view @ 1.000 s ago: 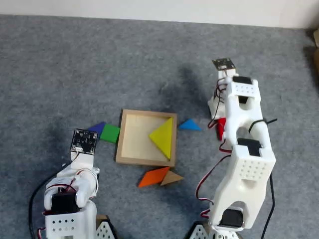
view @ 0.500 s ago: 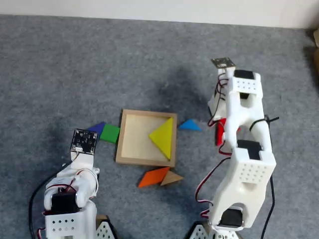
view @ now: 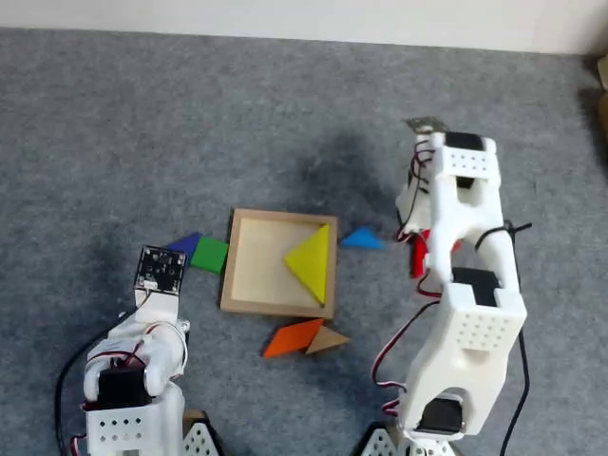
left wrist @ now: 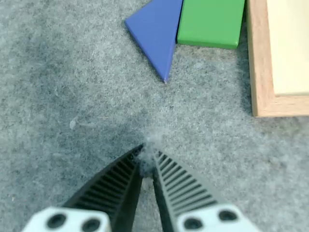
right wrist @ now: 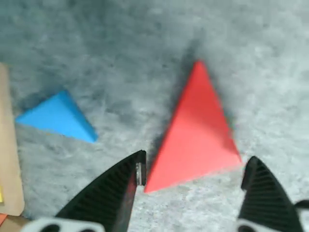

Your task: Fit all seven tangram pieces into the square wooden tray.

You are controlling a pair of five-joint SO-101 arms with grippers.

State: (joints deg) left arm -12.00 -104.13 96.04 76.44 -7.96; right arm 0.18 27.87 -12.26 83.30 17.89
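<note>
right gripper: spread wide, astride red triangle | left gripper: pinched together, empty, near dark blue triangle beside green square | tray: holding yellow triangle

On the tabletop, the tray holds a large triangle against its right wall. A square piece touches the tray's left wall, the left triangle just beyond it. Right of the tray lies a small triangle, farther right the far triangle under the right end effector. Before the tray, a parallelogram and front triangle touch.
</note>
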